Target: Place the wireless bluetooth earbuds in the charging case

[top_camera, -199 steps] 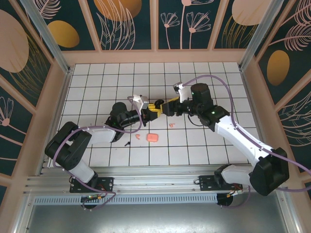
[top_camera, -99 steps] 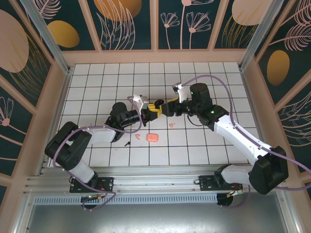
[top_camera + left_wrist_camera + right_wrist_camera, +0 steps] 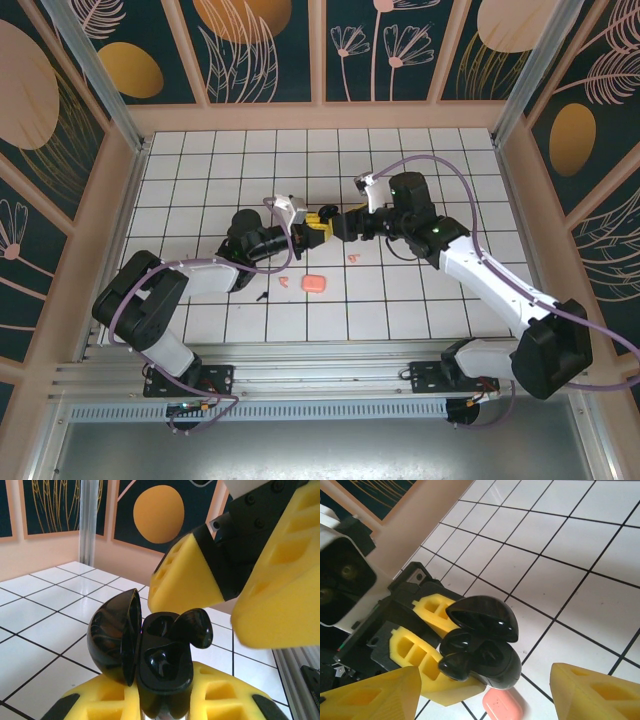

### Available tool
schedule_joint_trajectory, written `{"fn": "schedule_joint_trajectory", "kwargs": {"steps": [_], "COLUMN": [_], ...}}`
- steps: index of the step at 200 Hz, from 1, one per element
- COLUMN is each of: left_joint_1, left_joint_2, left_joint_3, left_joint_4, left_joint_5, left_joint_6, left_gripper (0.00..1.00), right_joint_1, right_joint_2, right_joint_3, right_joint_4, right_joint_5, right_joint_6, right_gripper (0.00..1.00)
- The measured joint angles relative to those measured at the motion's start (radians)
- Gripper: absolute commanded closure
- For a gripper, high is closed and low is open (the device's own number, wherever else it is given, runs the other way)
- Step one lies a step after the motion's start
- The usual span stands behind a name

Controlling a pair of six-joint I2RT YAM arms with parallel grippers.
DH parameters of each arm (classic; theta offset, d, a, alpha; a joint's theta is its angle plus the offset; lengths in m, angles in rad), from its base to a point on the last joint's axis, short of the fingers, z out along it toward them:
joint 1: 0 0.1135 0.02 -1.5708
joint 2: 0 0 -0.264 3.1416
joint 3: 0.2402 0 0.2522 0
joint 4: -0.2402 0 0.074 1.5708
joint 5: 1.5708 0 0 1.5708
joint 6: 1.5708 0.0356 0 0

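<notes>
Earbud (image 3: 194, 627) on black case (image 3: 162, 667), pink case (image 3: 502, 705) nearby

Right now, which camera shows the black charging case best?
The left wrist view: the black charging case is close, lid open, sockets facing the camera. The right wrist view shows its lid from above; in the top view it is a tiny dark spot.

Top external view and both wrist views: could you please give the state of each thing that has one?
Glossy black clamshell charging case: lid open, gripped at its base.
Small black earbud: resting at the case's upper socket.
Left gripper: shut on the case.
Right gripper: open, fingers apart from the case.
Small rounded pink case: closed, on the tiles.
</notes>
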Motion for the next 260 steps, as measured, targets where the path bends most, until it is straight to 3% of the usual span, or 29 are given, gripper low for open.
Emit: {"fn": "schedule_joint_trajectory", "kwargs": {"steps": [188, 260], "left_joint_1": [0.0, 0.0], "left_joint_2": [-0.028, -0.027], "left_joint_3": [0.048, 0.087], "left_joint_4": [-0.14, -0.154], "left_joint_5": [-0.023, -0.026], "left_joint_6": [0.054, 0.066], "left_gripper": [0.92, 0.92], "right_joint_1": [-0.026, -0.024], "right_joint_2": [-0.035, -0.042], "right_joint_3": [0.004, 0.071], "right_joint_4": [-0.005, -0.117], "right_joint_5": [-0.018, 0.023], "right_joint_6": [0.057, 0.085], "right_gripper": [0.35, 0.3]}}
